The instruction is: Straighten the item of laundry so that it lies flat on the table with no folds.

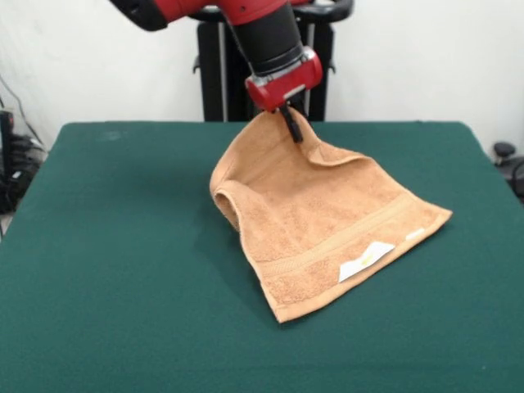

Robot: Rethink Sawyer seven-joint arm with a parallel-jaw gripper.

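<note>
Orange-brown terry towel [315,217], one corner lifted at 12 o'clock, draped down to green table [106,270]; near edge flat toward 5 o'clock, white label [366,260] showing.

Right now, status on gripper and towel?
Gripper shut on towel, one corner lifted. Far part raised and curled, near edge on table. Nothing in the way.

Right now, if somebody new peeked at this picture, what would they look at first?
Probably the orange-brown terry towel in the middle of the dark green table. One corner is pulled up into a peak while its near edge, with a small white label, lies on the cloth. Next comes the red and black arm reaching down from the top, its gripper pinching that raised corner.
</note>
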